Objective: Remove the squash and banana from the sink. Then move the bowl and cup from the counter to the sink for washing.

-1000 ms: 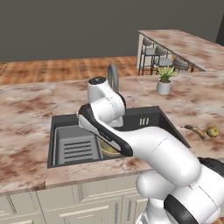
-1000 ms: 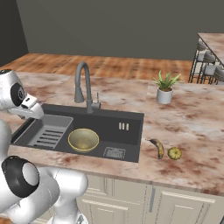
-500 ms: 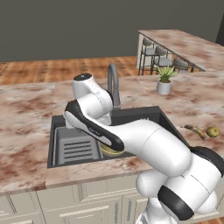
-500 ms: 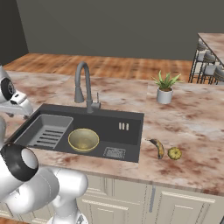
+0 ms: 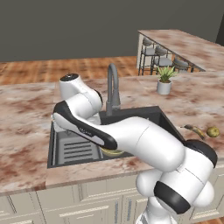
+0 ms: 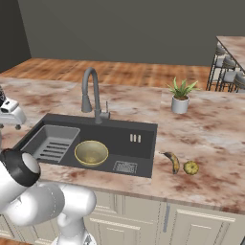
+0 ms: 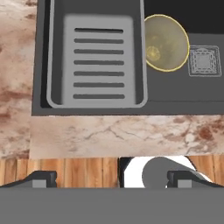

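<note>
Marbled pink-brown stone forms the tabletop, which carries the sink, a dark grey rectangular basin; wooden flooring lies beyond it. A grey gooseneck faucet stands at the sink's rear edge. Inside the sink, a ribbed grey tray insert fills the left part, and the bowl, round and olive-yellow with a pale rim, rests just right of that tray, beside a square drain. In the left base view the arm hides most of the bowl. The banana and the squash lie close together on the tabletop right of the sink. A white potted plant stands behind them. The pincer is spread wide, empty, above the tabletop's front edge.
</note>
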You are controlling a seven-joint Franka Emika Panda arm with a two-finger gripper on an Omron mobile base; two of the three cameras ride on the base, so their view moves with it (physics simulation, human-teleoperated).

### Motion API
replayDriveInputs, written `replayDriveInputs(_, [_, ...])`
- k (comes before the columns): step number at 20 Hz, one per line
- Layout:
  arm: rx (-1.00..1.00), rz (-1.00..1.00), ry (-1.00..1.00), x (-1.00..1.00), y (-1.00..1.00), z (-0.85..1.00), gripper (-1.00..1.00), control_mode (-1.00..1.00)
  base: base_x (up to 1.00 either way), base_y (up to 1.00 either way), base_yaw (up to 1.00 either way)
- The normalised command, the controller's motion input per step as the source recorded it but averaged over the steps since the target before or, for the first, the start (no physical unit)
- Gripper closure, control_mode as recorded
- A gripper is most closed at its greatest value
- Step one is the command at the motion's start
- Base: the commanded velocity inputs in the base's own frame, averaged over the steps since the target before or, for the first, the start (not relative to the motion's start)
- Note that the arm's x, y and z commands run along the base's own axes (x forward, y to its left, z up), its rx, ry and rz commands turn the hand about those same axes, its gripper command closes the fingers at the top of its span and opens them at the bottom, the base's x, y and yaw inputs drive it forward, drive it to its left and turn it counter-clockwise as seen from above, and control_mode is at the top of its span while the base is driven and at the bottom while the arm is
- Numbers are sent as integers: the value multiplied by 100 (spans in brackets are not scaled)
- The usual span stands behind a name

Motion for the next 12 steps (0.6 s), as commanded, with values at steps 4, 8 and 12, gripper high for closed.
replayDriveInputs(4, [0, 11, 0, -3, 34, 0, -100, -100, 0, 0, 0])
replayDriveInputs(8, [4, 15, 0, 0, 27, 0, -100, -100, 0, 0, 0])
replayDriveInputs(12, [5, 17, 0, 0, 26, -1, -100, -100, 0, 0, 0])
